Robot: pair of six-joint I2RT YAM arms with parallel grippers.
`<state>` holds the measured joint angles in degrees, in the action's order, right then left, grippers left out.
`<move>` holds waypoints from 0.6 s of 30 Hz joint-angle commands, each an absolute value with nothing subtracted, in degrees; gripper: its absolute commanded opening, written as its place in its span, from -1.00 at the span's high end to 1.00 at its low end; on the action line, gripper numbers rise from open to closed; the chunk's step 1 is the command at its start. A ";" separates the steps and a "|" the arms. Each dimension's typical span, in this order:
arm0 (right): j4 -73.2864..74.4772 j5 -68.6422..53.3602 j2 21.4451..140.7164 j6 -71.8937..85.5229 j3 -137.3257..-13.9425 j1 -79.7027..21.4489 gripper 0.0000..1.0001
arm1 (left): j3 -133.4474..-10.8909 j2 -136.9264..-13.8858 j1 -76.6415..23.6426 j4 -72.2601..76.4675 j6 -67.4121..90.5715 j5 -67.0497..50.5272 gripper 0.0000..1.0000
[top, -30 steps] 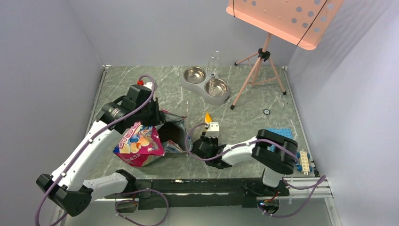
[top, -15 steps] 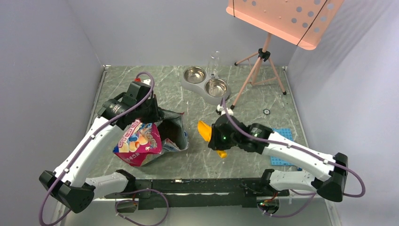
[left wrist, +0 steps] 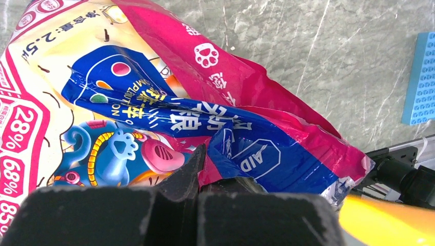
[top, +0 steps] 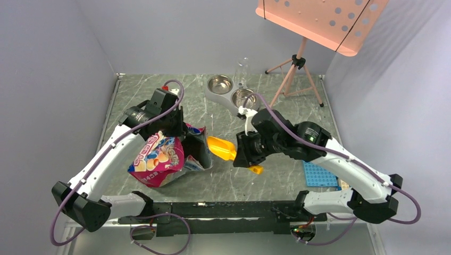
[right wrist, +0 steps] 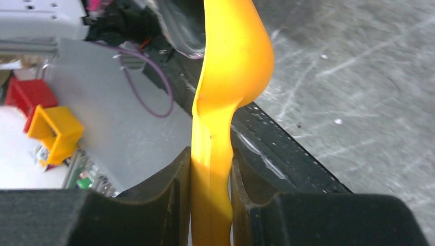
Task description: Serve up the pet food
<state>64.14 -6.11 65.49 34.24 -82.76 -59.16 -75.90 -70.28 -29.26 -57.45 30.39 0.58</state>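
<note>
Grey walls enclose a marbled surface (top: 228,183). Within the last second the right end effector (top: 245,154) has swung up from the near edge, clamped on the handle of the yellow scoop (top: 220,147), and now holds it just beside the mouth of the printed bag (top: 159,159). Scooping looks ready to begin. The left end effector (top: 175,127) is pinched shut on the bag's upper rim, holding the mouth open. The pet food (top: 195,150) shows only as a dark patch inside that mouth, a loose mass with no axis of its own. The scoop's long axis runs left to right, with its bowl aimed at the bag. The twin bowls (top: 223,100) wait near the far edge.
</note>
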 commanded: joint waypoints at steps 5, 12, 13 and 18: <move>57.05 -18.71 73.99 27.89 -89.82 -58.92 1.00 | -79.12 -68.19 -30.45 -50.12 28.81 3.00 1.00; 55.95 -19.71 74.76 28.31 -93.60 -59.50 1.00 | -82.58 -66.59 -30.49 -51.17 29.35 7.76 1.00; 55.92 -19.11 74.68 28.18 -94.80 -59.86 1.00 | -82.73 -66.34 -30.50 -51.12 29.43 8.56 1.00; 55.52 -18.54 73.98 28.95 -98.80 -60.56 1.00 | -84.64 -67.10 -30.46 -52.81 29.45 12.00 1.00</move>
<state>60.51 -15.79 76.23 29.43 -94.28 -59.75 -80.16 -67.57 -30.20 -58.63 29.17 8.95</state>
